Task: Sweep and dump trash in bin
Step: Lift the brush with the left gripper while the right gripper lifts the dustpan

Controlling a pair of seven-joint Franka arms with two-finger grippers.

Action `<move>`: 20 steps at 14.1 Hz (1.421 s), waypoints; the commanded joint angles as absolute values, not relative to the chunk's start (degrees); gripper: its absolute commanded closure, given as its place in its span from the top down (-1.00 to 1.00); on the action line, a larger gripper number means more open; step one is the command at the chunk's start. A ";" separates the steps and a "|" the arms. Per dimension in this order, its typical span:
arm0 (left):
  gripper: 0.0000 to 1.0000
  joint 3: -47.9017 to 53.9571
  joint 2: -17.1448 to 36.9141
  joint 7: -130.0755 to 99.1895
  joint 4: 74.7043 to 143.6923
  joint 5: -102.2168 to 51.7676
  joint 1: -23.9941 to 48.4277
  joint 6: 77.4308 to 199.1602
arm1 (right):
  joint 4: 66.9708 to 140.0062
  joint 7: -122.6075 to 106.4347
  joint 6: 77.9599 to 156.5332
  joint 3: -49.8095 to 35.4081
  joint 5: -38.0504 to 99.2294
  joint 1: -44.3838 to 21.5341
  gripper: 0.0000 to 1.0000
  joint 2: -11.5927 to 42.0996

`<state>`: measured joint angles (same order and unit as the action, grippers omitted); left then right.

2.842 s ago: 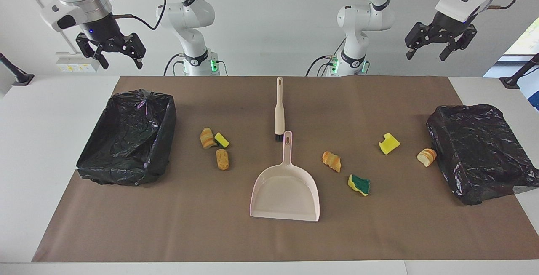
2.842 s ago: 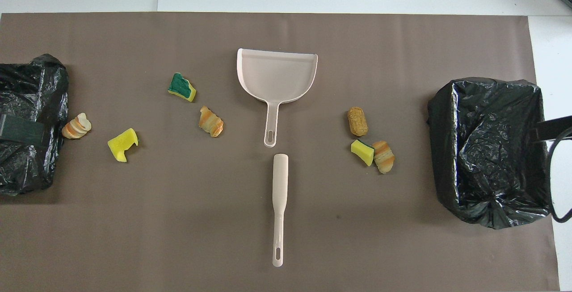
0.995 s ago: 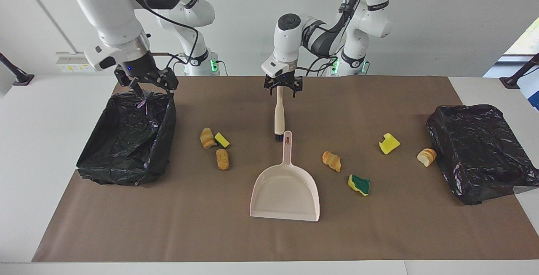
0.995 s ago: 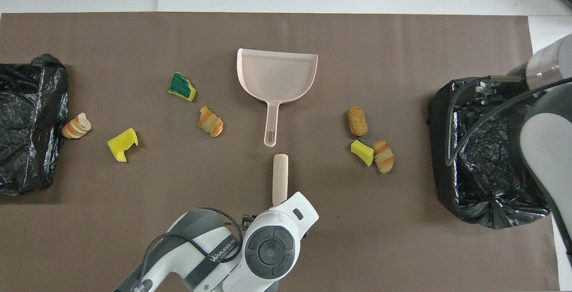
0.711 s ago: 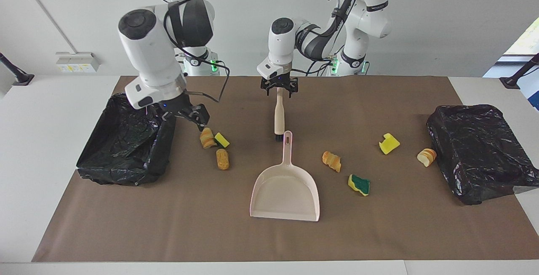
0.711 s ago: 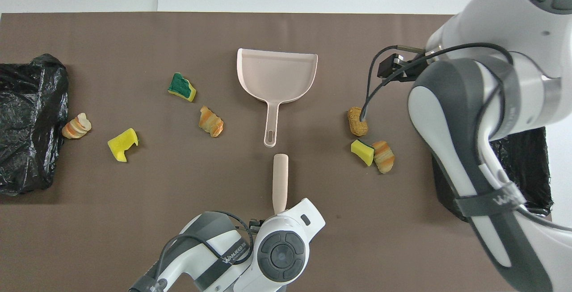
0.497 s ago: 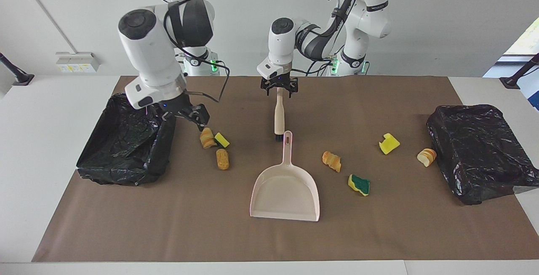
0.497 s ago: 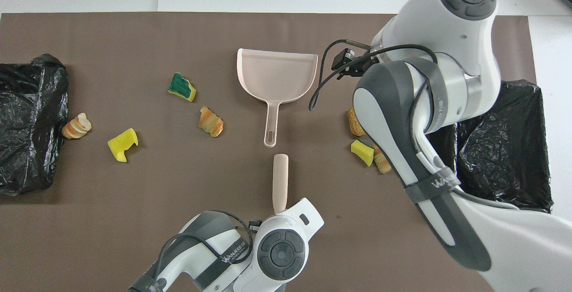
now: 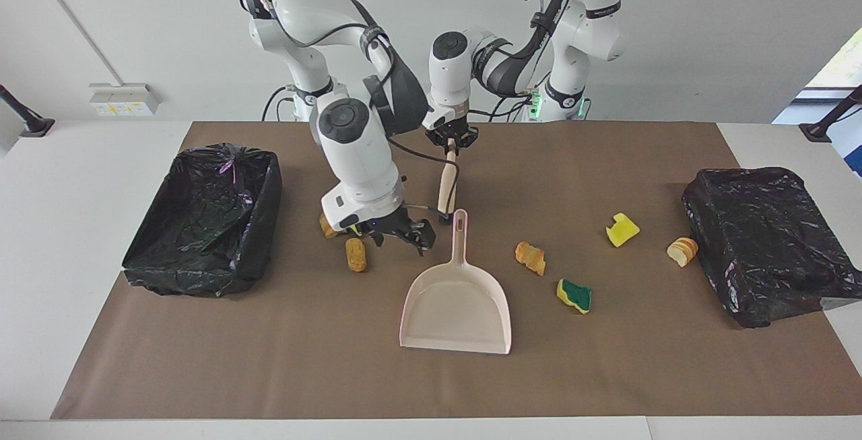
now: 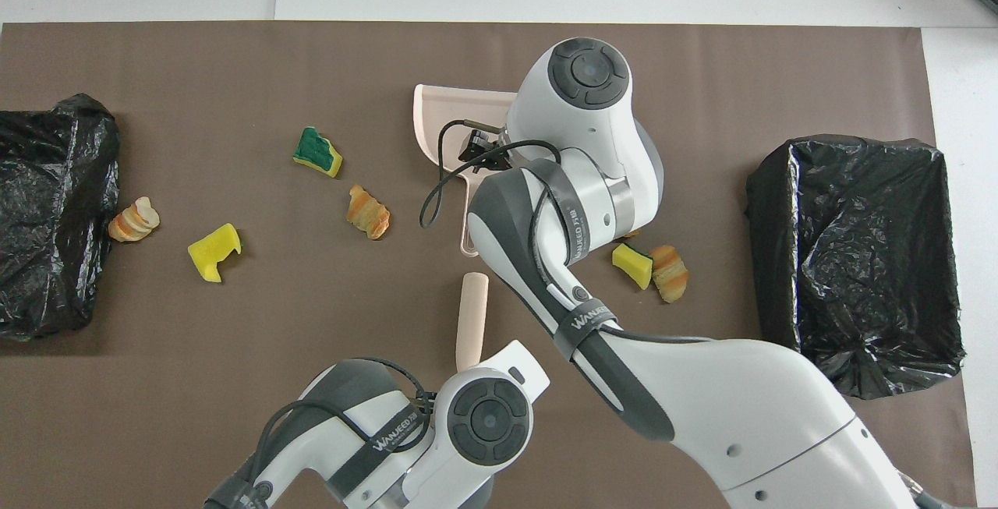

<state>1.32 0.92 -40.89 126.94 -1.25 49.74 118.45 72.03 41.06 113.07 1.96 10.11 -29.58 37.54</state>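
Note:
The trash lies in two groups. A tan chunk (image 9: 355,255) and a striped chunk (image 9: 325,227) lie beside a yellow sponge piece (image 10: 633,266) toward the right arm's end. A striped chunk (image 9: 531,258), a green-backed sponge (image 9: 574,295), a yellow sponge (image 9: 622,230) and a bread slice (image 9: 682,251) lie toward the left arm's end. My left gripper (image 9: 450,143) is shut on the end of the beige brush's (image 9: 445,187) handle, and the brush is tilted. My right gripper (image 9: 403,236) is open, well above the table, over the beige dustpan near its handle.
A black bag-lined bin (image 9: 202,224) stands at the right arm's end of the brown mat, and a second one (image 9: 768,238) stands at the left arm's end. In the overhead view the right arm covers much of the dustpan (image 10: 437,111).
My right arm has swung from over the bin at its end to over the dustpan near its handle. My left gripper has come down and shut on the brush handle, and the brush has tilted.

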 commanded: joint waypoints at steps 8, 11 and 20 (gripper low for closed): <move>-1.00 1.05 3.07 -22.96 126.48 -1.06 26.13 120.68 | 70.49 40.87 111.01 1.76 10.28 -32.26 1.00 39.99; -0.99 1.05 2.38 -22.32 126.30 -0.09 21.20 118.23 | 70.58 40.78 111.01 1.67 10.55 -32.61 1.00 39.64; -1.00 -0.09 5.35 -22.32 114.37 1.77 17.41 113.02 | 70.84 37.54 106.43 1.76 7.82 -33.83 -0.17 39.11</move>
